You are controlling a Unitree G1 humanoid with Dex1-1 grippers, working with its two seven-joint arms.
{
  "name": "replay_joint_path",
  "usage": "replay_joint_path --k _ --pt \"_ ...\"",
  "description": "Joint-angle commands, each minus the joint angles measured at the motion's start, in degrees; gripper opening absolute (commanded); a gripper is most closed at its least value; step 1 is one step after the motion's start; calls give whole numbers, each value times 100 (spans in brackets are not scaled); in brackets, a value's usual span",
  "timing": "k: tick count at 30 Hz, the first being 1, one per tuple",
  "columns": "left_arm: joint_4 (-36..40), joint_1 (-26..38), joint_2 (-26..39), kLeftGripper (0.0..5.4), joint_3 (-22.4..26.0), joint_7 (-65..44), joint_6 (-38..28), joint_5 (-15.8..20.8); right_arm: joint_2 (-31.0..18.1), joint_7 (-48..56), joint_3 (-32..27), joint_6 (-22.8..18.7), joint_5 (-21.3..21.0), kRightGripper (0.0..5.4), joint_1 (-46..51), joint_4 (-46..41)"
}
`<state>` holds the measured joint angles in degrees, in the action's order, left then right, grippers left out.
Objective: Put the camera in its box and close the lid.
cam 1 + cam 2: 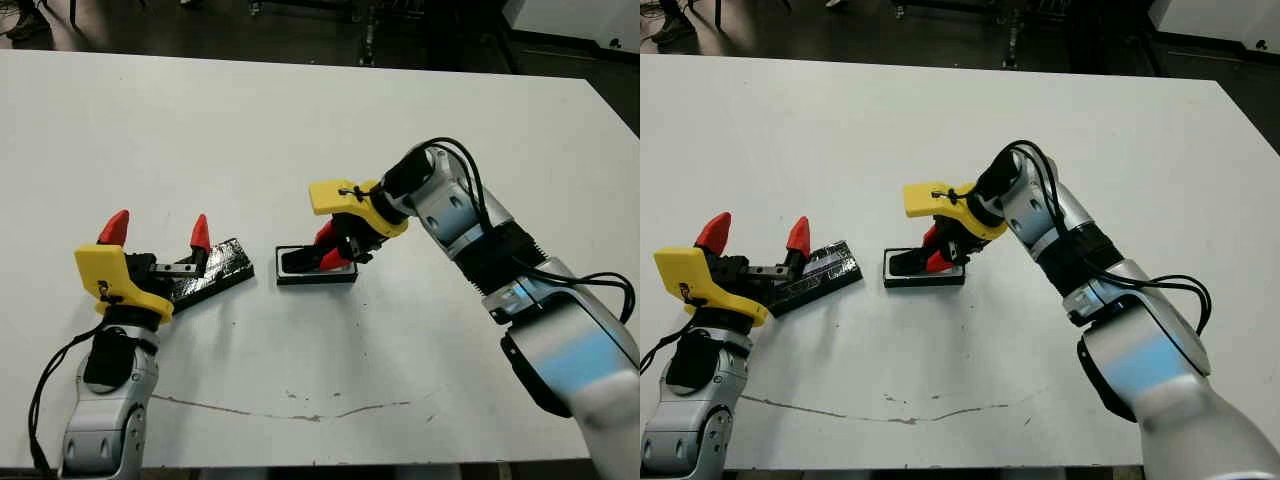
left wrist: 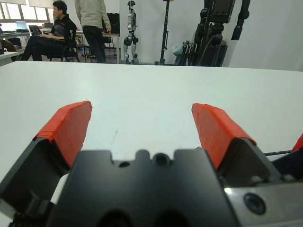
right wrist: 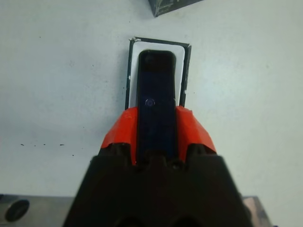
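The white table (image 1: 300,120) lies bare beyond the work area, its far edge well clear. The box (image 3: 134,47) — shallow, black-rimmed, white-lined — sits mid-table, the glossy crinkled lid (image 1: 222,264) just beside it (under the left gripper (image 1: 157,235), fingers spread wide, holding nothing). The right gripper (image 3: 157,126) is clamped on the flat black camera (image 3: 156,80), held over the tray.

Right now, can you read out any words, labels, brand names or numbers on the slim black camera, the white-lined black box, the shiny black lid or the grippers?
No readable text anywhere.
Slim black camera held by the right gripper: only a small round mark.
White-lined black box: blank.
Shiny black lid: only reflections.
Left gripper: no markings.
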<state>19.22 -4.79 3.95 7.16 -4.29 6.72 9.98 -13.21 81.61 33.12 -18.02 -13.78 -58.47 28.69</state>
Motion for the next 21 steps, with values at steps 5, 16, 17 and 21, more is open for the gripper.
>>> replay_joint_path --k 5,16,17,21 --pt "-28 -85 0 540 16 -36 28 66 63 174 206 -122 100 166 189 -266" --pt "-30 -107 -1 540 16 -28 18 78 40 132 256 -54 117 166 276 -109" --pt "-20 -111 6 540 10 -15 30 52 38 113 246 15 124 166 295 -64" --pt "-4 -119 -2 540 7 -21 17 55 40 106 202 340 177 184 327 169"
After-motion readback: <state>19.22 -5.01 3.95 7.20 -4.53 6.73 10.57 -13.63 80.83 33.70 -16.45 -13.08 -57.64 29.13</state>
